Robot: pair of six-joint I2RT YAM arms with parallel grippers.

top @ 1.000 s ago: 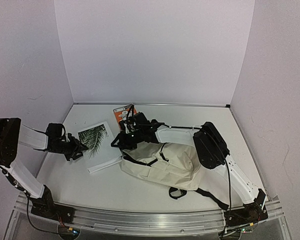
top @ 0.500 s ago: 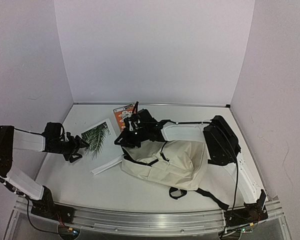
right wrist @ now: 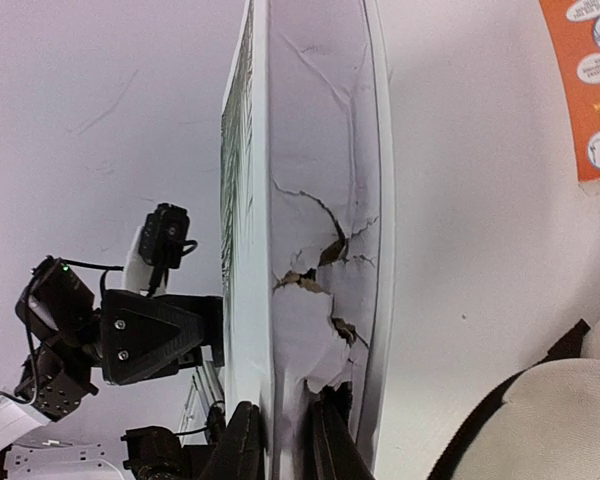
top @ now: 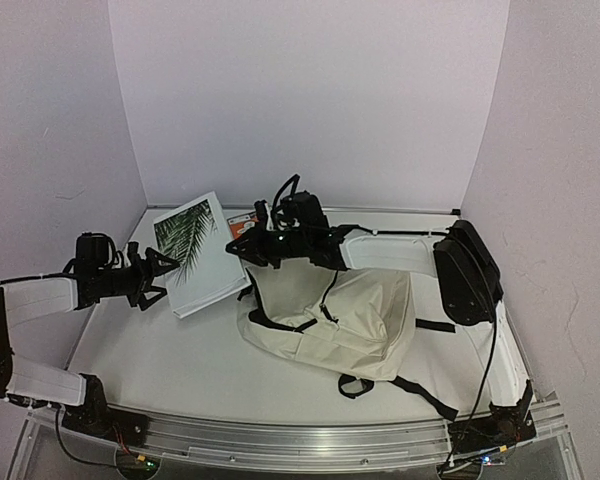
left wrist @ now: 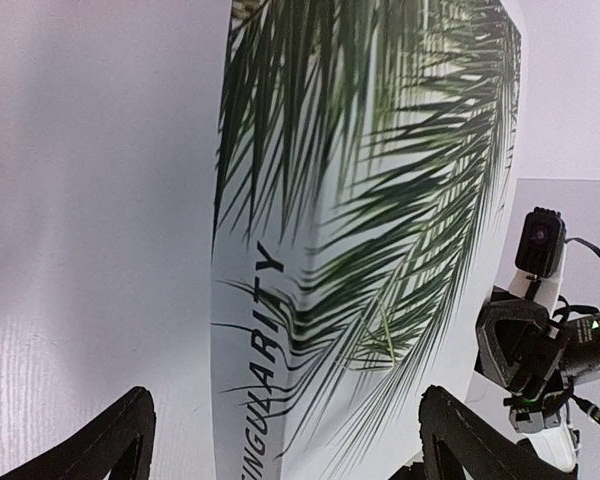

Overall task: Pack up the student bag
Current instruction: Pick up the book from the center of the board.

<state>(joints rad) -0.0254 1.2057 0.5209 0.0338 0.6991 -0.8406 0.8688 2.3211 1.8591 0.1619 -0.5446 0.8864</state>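
The student bag point(top: 332, 318), cream with black straps, lies flat in the middle of the table; a corner of it shows in the right wrist view point(right wrist: 555, 420). A white book with a palm-leaf cover point(top: 193, 252) is held tilted up off the table at the left of the bag. My right gripper point(top: 243, 246) is shut on its edge, the fingers point(right wrist: 242, 445) pinching the cover and torn pages point(right wrist: 315, 250). My left gripper point(top: 156, 273) stands open at the book's left side, its spine point(left wrist: 255, 340) between the wide-apart fingertips point(left wrist: 458, 432) without touching them.
An orange booklet point(top: 242, 224) lies flat behind the lifted book, near the back wall; its corner shows as well point(right wrist: 588, 90). A black strap of the bag point(top: 420, 395) trails toward the near right. Side walls stand close on the left and right.
The book has risen from flat on the table to a tilted, lifted pose in the right gripper. The left gripper has opened wide and let go of the book's edge.
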